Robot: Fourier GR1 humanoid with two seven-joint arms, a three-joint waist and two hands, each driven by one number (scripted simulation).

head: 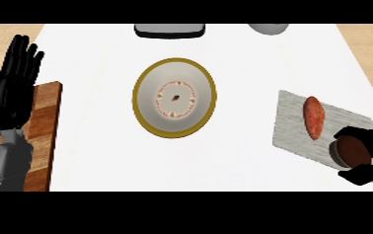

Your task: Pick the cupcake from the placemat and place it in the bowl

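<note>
- At the far left I saw my left hand [18,80] resting released, fingers straight and pointing up, above a wooden board [44,134] that ran along the desk's left edge.
- The white desk [94,60] carried a gold-rimmed bowl [175,98] at its centre, holding nothing.
- Along the far edge sat a grey-and-black object [169,29] and, further right, a pale rounded vessel [269,28], both cut off.
- A grey placemat [295,134] lay at the right with an orange sweet potato [313,117] on it.
- My right hand [357,174] was curled round the brown cupcake [353,150] at the placemat's lower right corner.
</note>
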